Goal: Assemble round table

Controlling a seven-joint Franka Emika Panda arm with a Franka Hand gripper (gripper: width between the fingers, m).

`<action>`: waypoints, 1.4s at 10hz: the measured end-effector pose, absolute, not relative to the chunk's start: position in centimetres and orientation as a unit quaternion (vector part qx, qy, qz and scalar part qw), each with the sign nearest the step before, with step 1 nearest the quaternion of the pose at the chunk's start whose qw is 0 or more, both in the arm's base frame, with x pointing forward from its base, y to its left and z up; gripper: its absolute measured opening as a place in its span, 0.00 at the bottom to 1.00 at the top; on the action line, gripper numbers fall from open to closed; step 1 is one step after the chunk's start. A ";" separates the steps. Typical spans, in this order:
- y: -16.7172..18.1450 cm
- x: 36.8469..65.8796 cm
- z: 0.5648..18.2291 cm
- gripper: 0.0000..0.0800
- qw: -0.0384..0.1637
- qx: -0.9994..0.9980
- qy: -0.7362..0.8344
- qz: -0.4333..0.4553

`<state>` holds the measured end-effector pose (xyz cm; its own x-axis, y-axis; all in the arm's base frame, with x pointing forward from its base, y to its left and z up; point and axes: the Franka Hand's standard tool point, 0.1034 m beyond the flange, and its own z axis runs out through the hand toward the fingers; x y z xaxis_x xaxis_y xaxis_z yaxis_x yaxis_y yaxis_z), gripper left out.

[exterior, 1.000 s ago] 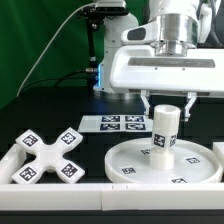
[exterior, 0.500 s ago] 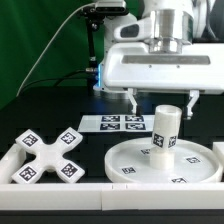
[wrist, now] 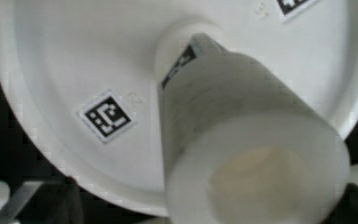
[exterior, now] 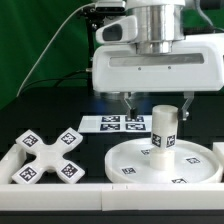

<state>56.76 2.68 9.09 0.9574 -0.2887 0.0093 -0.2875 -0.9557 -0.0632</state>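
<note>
The large flat round disc [exterior: 140, 160] lies on the table at the exterior view's right. The short thick post [exterior: 163, 130] stands upright at its centre. The X-shaped cross base [exterior: 47, 155] lies flat to the exterior view's left, apart from the disc. My gripper [exterior: 157, 105] is open and hangs over the post, with one finger on each side of the post's top and neither touching it. In the wrist view the post [wrist: 247, 130] rises toward the camera from the disc [wrist: 69, 60]. A grey fingertip shows at the bottom left there.
The marker board [exterior: 118, 123] lies flat behind the disc. White border rails run along the front [exterior: 60, 190] and the exterior view's left [exterior: 8, 158] of the work area. A further white piece [exterior: 218, 152] sits at the right edge.
The gripper has shifted toward the exterior view's left. It stays open. The post has shifted slightly; the disc and cross base have not moved.
</note>
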 end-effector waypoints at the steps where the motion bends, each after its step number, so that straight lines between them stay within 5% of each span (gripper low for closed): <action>1: 2.8 56.8 8.9 0.81 0.034 -0.989 0.146 0.014; 6: 3.3 56.7 8.3 0.81 0.029 -0.986 0.164 -0.001; 8: 3.3 56.7 8.3 0.50 0.030 -0.984 0.176 0.000; 14: 3.2 56.4 8.1 0.50 0.027 -0.875 0.483 0.005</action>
